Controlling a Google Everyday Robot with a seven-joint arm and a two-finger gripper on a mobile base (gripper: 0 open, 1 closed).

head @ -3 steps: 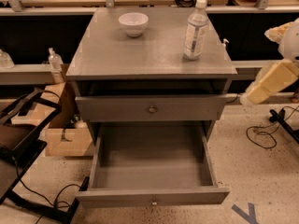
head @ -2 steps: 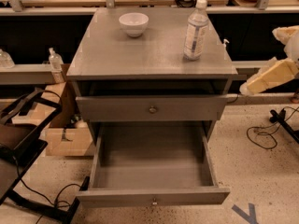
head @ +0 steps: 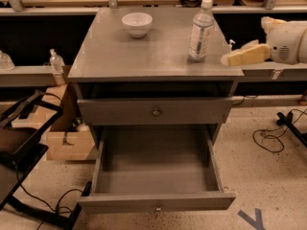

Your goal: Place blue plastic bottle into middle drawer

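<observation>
From the camera view, the middle drawer (head: 120, 203) is pulled fully out toward me. Inside its deep box I see only grey floor and walls. The upper drawer (head: 192, 110) above it is closed, with its round knob at the centre. A white bowl (head: 137, 24) stands at the back of the surface (head: 139, 56), left of centre. I can't make out anything inside the bowl from this angle.

The blue plastic bottle (head: 201, 30) stands upright on the surface near its back right part, with the cap on. It is well apart from the bowl. The tool (head: 230, 58) comes in from the right, with its pale tip over the right edge of the surface. It is level with the bottle's lower part, near it but not touching; a strip of grey surface shows between them. The tool is open.

A second ago the tool hung further right, off the surface. It has since moved in toward the bottle. The bottle, the bowl and both drawers are where they were.
</observation>
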